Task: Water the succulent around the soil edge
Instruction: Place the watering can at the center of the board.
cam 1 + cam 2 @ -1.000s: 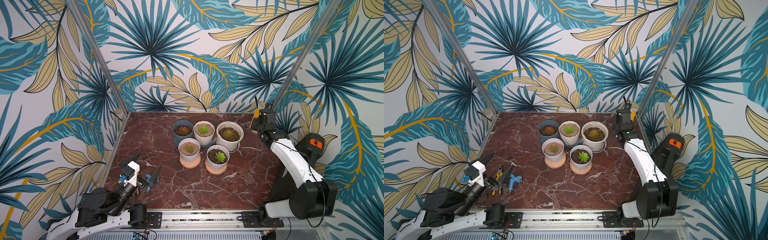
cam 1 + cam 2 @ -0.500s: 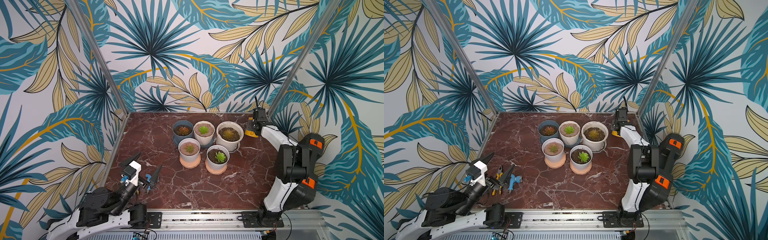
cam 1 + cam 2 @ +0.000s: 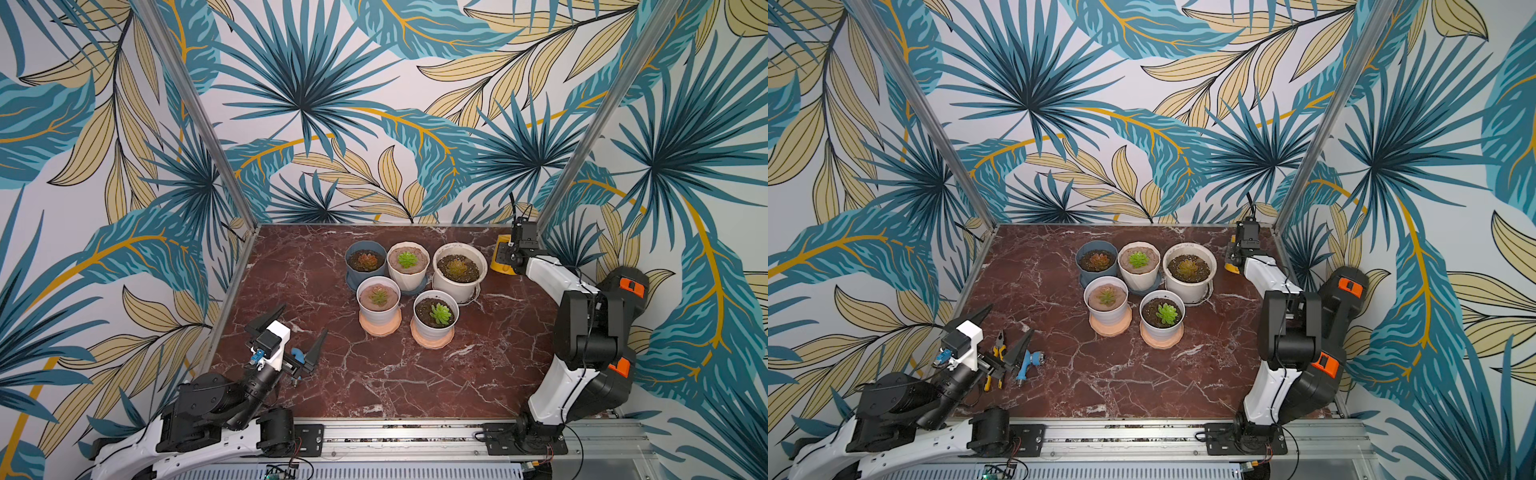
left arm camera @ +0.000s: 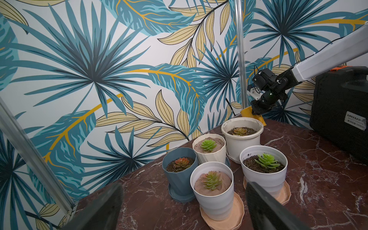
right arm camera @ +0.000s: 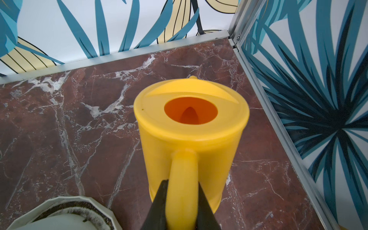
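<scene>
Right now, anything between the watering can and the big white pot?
No: only bare marble tabletop between watering can and big white pot, clearest in the right wrist view.

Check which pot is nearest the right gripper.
The large white pot at the back, holding the brownish succulent; it alone stands beside the yellow can the right gripper grips.

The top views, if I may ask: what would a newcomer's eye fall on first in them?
Probably the five potted succulents clustered toward the back of the red marble table, set against loud palm-leaf wallpaper. Next comes the yellow watering can in the far right corner, its handle pinched by the right hand, as the right wrist view shows. The left hand hangs wide open near the front left.
</scene>
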`<control>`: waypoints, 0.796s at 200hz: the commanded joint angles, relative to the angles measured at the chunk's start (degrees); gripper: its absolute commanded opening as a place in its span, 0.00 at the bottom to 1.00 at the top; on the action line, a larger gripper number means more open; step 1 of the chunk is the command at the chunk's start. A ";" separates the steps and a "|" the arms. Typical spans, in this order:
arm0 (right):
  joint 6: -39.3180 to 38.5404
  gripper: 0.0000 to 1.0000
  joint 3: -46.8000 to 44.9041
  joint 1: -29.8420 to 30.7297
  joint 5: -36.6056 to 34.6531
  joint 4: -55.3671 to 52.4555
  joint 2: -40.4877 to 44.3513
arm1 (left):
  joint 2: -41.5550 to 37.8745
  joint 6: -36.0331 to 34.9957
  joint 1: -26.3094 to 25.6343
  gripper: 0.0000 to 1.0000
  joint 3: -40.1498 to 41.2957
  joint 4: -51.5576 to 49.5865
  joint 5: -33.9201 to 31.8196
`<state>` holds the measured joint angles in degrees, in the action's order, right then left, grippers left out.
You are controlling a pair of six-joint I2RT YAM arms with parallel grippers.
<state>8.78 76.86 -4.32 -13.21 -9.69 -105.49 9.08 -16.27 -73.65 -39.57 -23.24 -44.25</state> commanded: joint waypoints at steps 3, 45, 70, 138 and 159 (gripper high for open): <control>0.33 0.16 -4.95 -0.25 2.04 -0.47 2.05 | 0.79 0.12 0.35 1.00 0.46 1.03 0.88; 0.63 0.23 -9.74 -0.25 1.86 0.29 4.53 | 0.67 0.79 0.35 1.00 0.43 0.79 1.78; 1.67 0.29 -12.38 -0.25 1.40 1.26 6.66 | 0.67 1.14 0.37 1.00 0.22 0.57 2.32; 4.32 0.46 -17.05 -0.25 1.63 1.79 13.23 | 0.24 1.99 0.35 1.00 -0.47 -0.57 2.94; 4.94 0.51 -21.07 -0.17 1.87 4.31 16.16 | 0.23 2.03 0.35 1.00 -0.41 -0.57 2.77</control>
<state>12.25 60.36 -4.43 -11.86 -7.51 -92.47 9.06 -14.83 -73.65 -39.57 -23.40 -42.04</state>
